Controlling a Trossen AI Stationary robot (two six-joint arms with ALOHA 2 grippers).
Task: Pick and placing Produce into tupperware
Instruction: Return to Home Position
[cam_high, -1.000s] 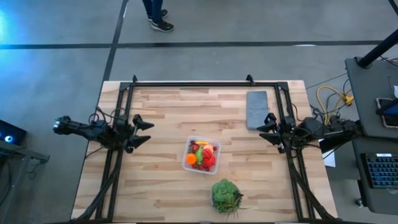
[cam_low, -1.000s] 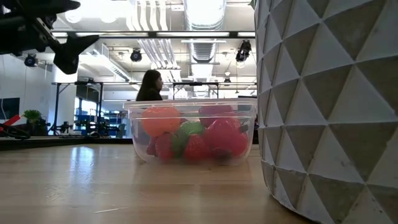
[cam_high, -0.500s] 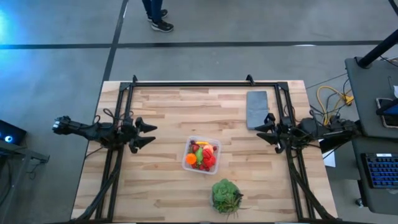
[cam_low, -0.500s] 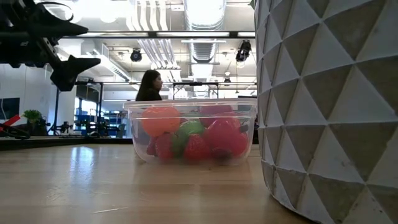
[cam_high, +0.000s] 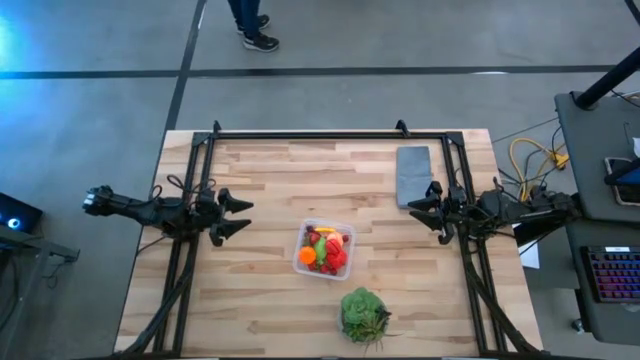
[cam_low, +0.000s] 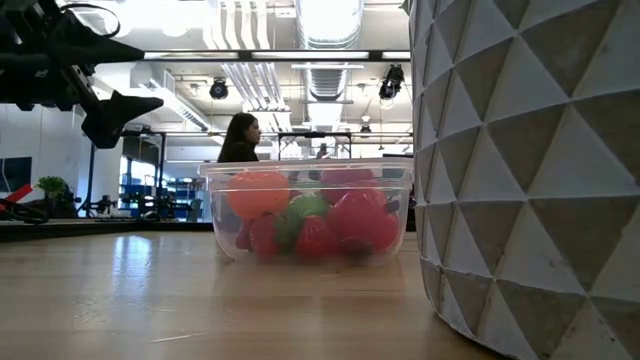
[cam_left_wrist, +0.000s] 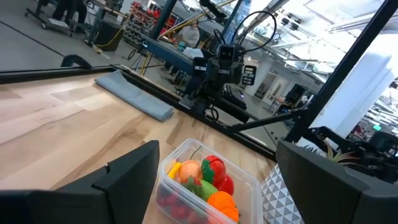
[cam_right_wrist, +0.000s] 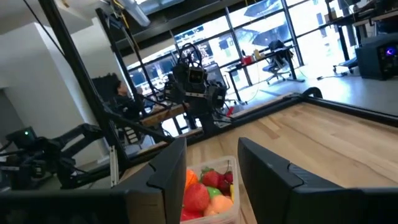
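the tupperware (cam_high: 324, 249) sits near the middle of the tabletop (cam_high: 260, 300), open side up. the produce (cam_high: 325, 250) is heaped inside it: red, orange, green and yellow pieces. it is squarish, so no long axis shows, and its sides lie a little skewed to the planks. bare wood lies open to its left and right. the left gripper (cam_high: 238, 216) hangs well to its left, fingers spread, holding nothing, pointing toward it. the right gripper (cam_high: 420, 211) hangs well to its right, likewise released and pointing toward it. a green plant (cam_high: 362, 313) stands just beside the tupperware, toward the front edge. a grey slab (cam_high: 413, 176) lies apart from it, toward the far right corner.
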